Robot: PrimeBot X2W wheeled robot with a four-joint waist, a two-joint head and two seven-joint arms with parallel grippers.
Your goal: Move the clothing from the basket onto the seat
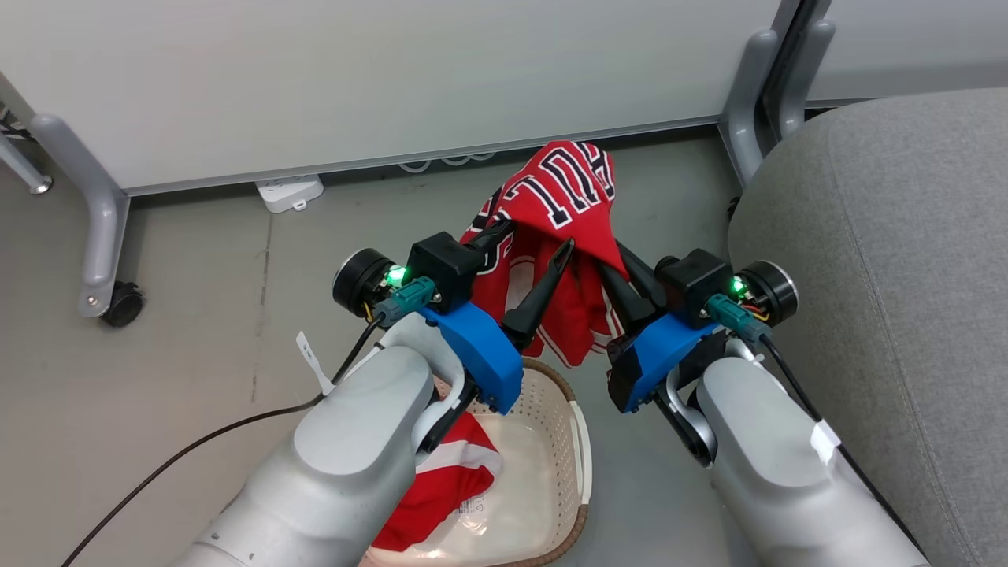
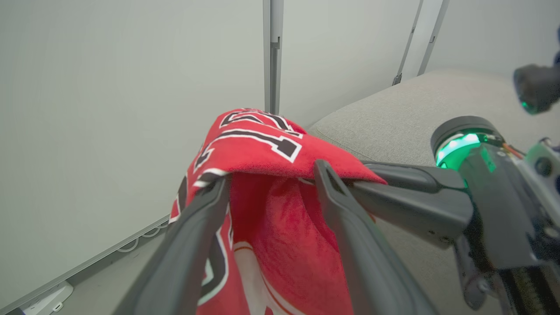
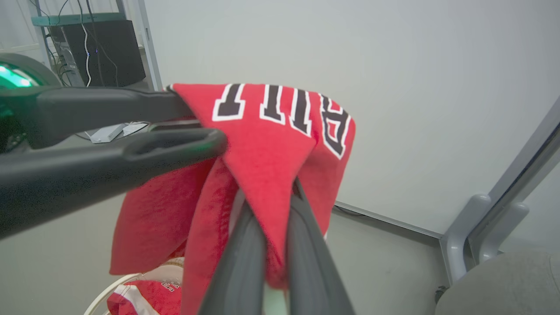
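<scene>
**Jersey (image 1: 563, 197) in the air over the basket's far edge**

Garment is red with black, white-edged lettering. It hangs above the far rim of the basket (image 1: 579, 441), left of the seat (image 1: 890, 276) and not touching it.

Right tool (image 1: 618, 272): clenched on a fold of the jersey. The right wrist view shows cloth pinched between its two fingers.

Left tool (image 1: 529, 240): released, fingers spread wide. The jersey hangs at their tips, not pinched.

Both tools are close together, their tips converging at the cloth.

Second garment (image 1: 449, 472), red with a white stripe, lies in the basket at its near left, partly hidden by the left forearm.

Basket stands on the grey floor (image 1: 197, 315), just left of the seat.
</scene>
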